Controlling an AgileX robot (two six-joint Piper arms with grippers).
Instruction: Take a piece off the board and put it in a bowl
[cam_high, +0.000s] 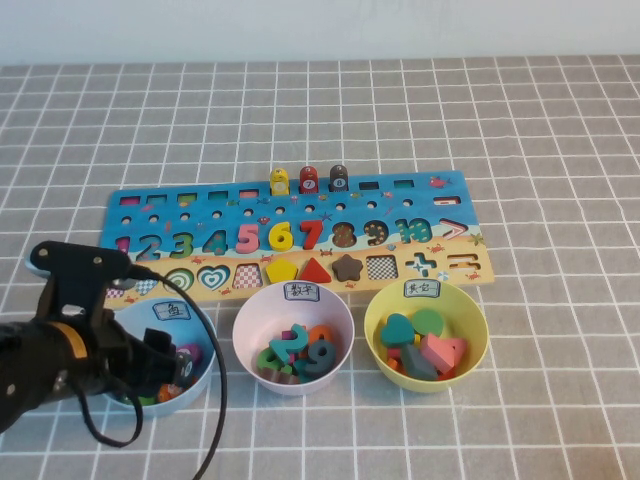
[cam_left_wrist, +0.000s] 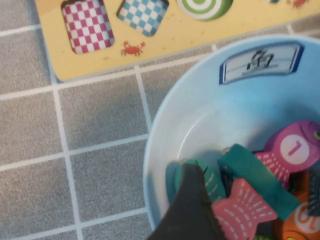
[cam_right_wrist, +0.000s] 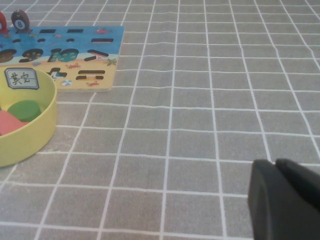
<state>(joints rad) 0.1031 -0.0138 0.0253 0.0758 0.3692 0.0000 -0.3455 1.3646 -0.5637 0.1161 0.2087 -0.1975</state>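
The long blue and tan board lies across the table's middle, and its tan edge shows in the left wrist view. The pale blue bowl with a white label stands in front of its left end. My left gripper hangs low over that bowl with its fingers wide apart. In the left wrist view the left gripper is over several fish pieces lying in the bowl. A pink fish piece lies loose beside one finger, and a magenta one lies further in. My right gripper is shut and empty over bare cloth.
A pinkish-white bowl of numbers and a yellow bowl of shapes stand right of the blue one. Yellow, red and dark pieces stand upright on the board's far edge. A black cable loops from the left arm.
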